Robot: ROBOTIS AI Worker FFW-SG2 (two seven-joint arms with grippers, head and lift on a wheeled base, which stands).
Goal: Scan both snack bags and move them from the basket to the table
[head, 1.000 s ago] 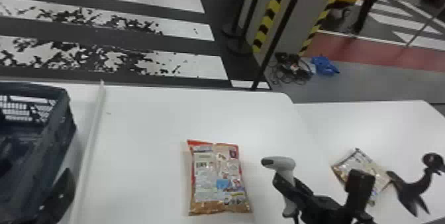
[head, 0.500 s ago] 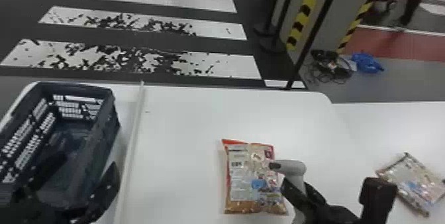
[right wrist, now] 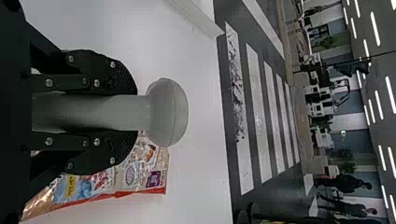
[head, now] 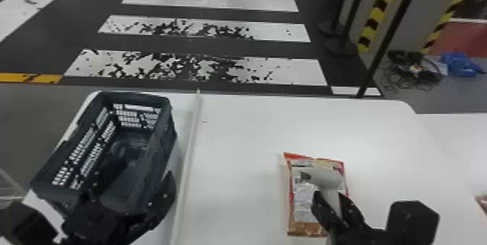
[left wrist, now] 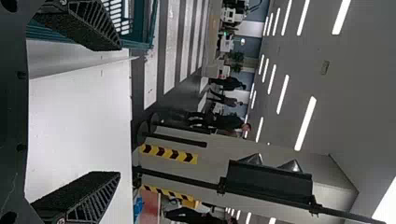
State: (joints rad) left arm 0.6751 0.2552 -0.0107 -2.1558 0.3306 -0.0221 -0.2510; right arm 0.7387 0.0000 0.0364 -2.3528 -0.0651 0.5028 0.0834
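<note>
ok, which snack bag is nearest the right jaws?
The red-edged bag, partly behind the scanner in the right jaws in the head view; the other bag lies farther right, at that view's edge.

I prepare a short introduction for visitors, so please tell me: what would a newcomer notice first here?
Probably the pale scanner gripped in the right tool, seen against a colourful snack bag lying on the white table. Next comes the dark basket at the table's left end, with the left tool near it. Beyond the table, bold white stripes cross the dark floor.
</note>
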